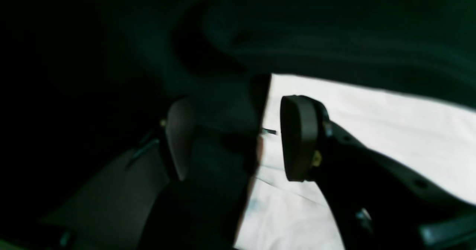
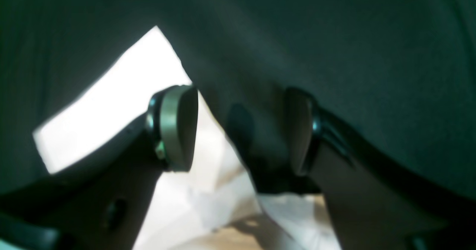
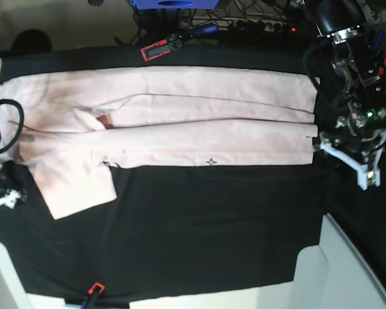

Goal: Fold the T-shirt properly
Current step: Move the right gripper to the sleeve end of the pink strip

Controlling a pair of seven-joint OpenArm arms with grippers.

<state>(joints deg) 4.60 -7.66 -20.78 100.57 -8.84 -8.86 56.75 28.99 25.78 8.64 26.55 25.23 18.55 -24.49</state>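
Observation:
The pale pink T-shirt (image 3: 180, 122) lies flat on the black table cloth, folded lengthwise into a long band, with one sleeve (image 3: 74, 183) sticking out at the lower left. My left gripper (image 3: 349, 159) hovers just off the shirt's right end. In the left wrist view, my left gripper (image 1: 240, 138) is open, and the shirt's edge (image 1: 372, 131) runs between its fingers with nothing pinched. My right gripper (image 2: 240, 131) is open too, low over the cloth beside the shirt (image 2: 111, 101). In the base view, it shows only at the left border (image 3: 1, 196).
A red-and-black tool (image 3: 159, 48) lies on the cloth's far edge, and another red-tipped tool (image 3: 92, 293) at the near edge. A white panel (image 3: 338, 270) stands at the lower right. Cables and a power strip (image 3: 257, 26) run behind the table.

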